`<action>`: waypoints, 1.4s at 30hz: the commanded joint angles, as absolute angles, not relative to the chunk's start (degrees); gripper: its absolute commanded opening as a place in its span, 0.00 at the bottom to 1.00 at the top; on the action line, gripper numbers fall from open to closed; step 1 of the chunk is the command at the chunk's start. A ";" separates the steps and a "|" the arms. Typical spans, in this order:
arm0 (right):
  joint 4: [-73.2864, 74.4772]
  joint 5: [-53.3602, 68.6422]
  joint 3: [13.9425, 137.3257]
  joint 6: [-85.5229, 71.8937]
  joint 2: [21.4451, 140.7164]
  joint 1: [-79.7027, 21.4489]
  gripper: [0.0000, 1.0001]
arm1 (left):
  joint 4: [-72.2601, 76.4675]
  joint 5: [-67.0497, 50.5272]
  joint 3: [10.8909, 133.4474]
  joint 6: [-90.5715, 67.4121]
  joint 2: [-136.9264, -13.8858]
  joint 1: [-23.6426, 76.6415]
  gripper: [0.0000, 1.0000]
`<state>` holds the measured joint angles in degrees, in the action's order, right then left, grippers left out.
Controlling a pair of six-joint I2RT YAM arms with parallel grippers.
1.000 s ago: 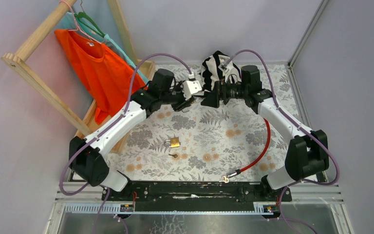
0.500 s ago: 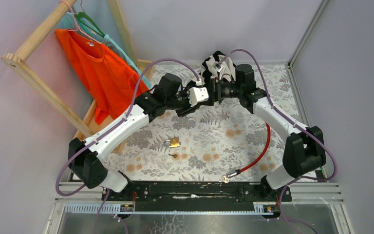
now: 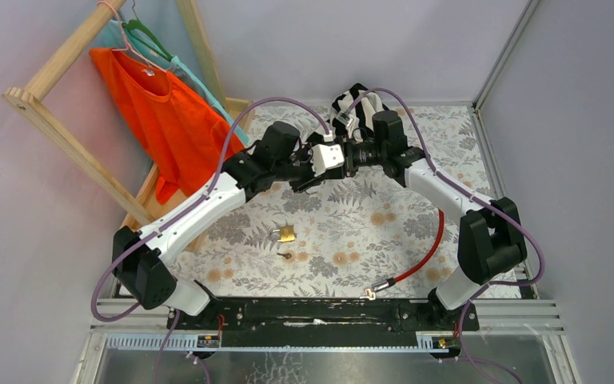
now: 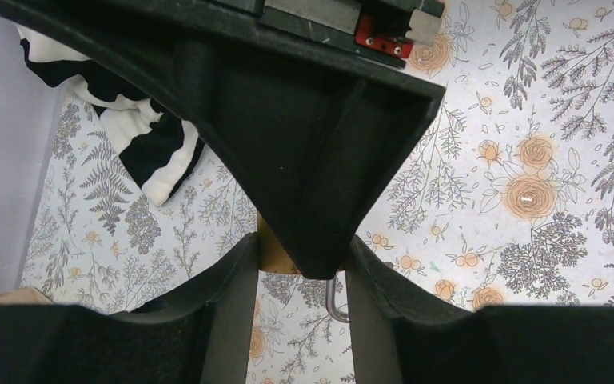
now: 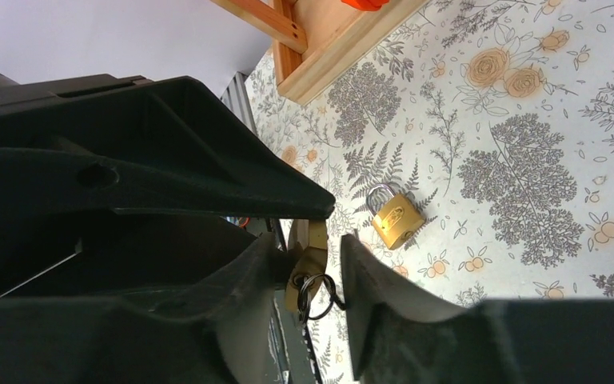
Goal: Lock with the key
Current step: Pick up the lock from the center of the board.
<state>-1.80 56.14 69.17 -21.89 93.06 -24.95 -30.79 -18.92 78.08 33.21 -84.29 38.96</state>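
at the far middle of the bench [image 3: 352, 216], the right arm is seen to have been swung further left than half a second ago, so that the right fingers [image 5: 376, 296] are now brought nose to nose with the left fingers [image 4: 232, 304]. the right elbow has been shifted left as well, while the left arm is found nearly where it was. the padlock [image 3: 286, 234] and the key [image 3: 288, 257] have not been moved. both are left lying on the bench near its middle, the key just on the near side of the padlock and well apart from both pairs of fingers.

each pair of fingers is held a narrow gap apart with a brass piece gripped by the left fingers, and the bench pattern is seen through each gap. the padlock is a squat brass block with a rounded steel shackle, and a thin wire ring is carried by the key. the fingers are matt black moulded wedges. the bench is covered by a sheet printed with grey ferns and orange roses. a glossy red cable [image 3: 434, 232] with a metal end is curved beside the right arm. a crumpled black-and-white cloth [image 3: 350, 108] is heaped at the far edge, and an orange garment [image 3: 160, 120] is hung on a pale wooden rack [image 3: 56, 132].
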 commanded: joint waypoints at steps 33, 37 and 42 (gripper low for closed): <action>15.18 66.64 77.76 -0.54 81.89 -19.05 0.00 | -30.59 -39.92 78.58 23.49 -82.52 31.83 0.64; 12.91 67.56 76.28 -2.68 80.44 -19.05 0.00 | -30.41 -46.53 79.42 21.27 -83.84 31.74 0.59; 11.93 67.92 74.88 -3.54 79.75 -19.07 0.00 | -28.95 -51.36 79.10 18.36 -85.33 31.74 0.66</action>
<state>15.57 64.82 75.29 -1.87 82.15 -19.07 -30.61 -44.03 77.34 22.04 -84.05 31.92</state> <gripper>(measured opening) 0.198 0.654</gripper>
